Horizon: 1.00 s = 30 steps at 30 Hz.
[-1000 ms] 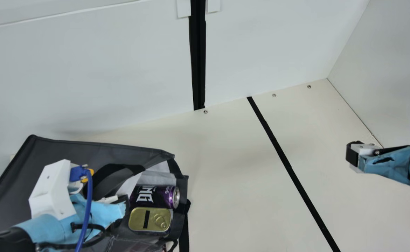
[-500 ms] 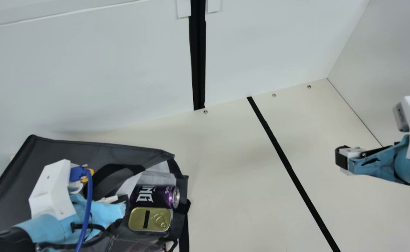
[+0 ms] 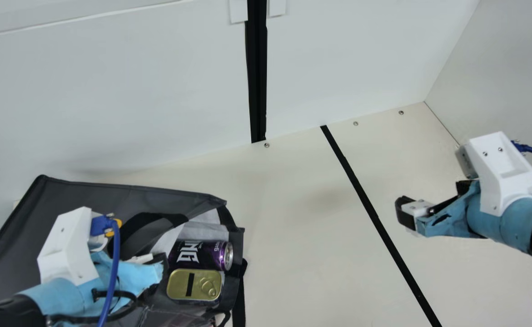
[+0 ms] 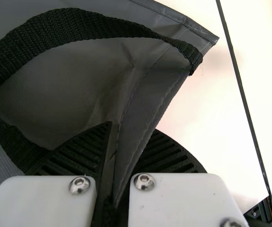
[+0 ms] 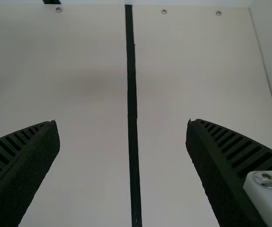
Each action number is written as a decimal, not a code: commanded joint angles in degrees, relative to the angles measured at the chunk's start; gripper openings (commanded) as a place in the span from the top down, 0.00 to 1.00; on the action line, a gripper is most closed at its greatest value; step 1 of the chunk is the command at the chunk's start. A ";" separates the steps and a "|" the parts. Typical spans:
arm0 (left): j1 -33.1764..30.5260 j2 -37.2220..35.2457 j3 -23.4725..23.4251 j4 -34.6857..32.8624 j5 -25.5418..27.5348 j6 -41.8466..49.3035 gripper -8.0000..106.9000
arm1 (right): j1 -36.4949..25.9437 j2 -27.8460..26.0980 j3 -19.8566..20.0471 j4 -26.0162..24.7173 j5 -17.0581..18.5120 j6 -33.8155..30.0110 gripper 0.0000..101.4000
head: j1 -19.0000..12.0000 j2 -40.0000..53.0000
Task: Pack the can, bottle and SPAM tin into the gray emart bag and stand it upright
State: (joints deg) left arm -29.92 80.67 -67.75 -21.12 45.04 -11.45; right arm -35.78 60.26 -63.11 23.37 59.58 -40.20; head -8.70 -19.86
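Observation:
In the main view my left gripper [image 3: 159,268] is at the gray bag [image 3: 125,195], which lies on its side with its mouth toward the right. In the left wrist view my left gripper [image 4: 132,130] is shut on a fold of the gray bag [image 4: 140,94], beside a black strap. Inside the mouth, the purple-black can [image 3: 202,254] lies on its side; the SPAM tin [image 3: 194,284], gold lid showing, is next to it. My right gripper [image 3: 404,214] hangs over the table's right part, and in the right wrist view my right gripper [image 5: 122,125] is open, holding nothing.
The cream table [image 3: 302,236] spreads between the bag and the right arm, crossed by a black stripe [image 3: 375,215]. White walls [image 3: 347,59] stand at the back and right. A black strap [image 3: 238,295] hangs from the bag's mouth onto the table.
My right arm has moved in from the right edge toward the black stripe, and more of it shows. The left arm, bag, can and tin have kept still.

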 commanded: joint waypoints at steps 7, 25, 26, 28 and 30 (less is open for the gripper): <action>0.00 0.00 0.00 0.00 0.00 0.00 1.00 | -0.76 1.45 4.40 8.59 -1.13 -11.98 0.06 | -1.30 -0.14; 0.00 0.00 0.00 0.00 0.00 0.00 1.00 | 0.57 5.39 12.55 19.72 -2.62 -31.73 0.06 | -1.30 -0.14; 0.00 0.00 0.00 0.00 0.00 0.00 1.00 | 0.72 5.67 12.96 20.19 -2.67 -32.52 0.06 | -1.30 -0.14; 0.00 0.00 0.00 0.00 0.00 0.00 1.00 | 1.15 6.22 13.69 21.00 -2.77 -33.92 0.06 | -1.30 -0.14; 0.00 0.00 0.00 0.00 0.00 0.00 1.00 | 1.49 6.77 14.44 21.86 -2.76 -35.38 0.06 | -1.30 -0.14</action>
State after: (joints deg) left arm -29.92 80.67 -67.75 -21.12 45.04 -11.45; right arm -34.38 66.86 -48.96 44.85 56.51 -74.46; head -8.70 -19.95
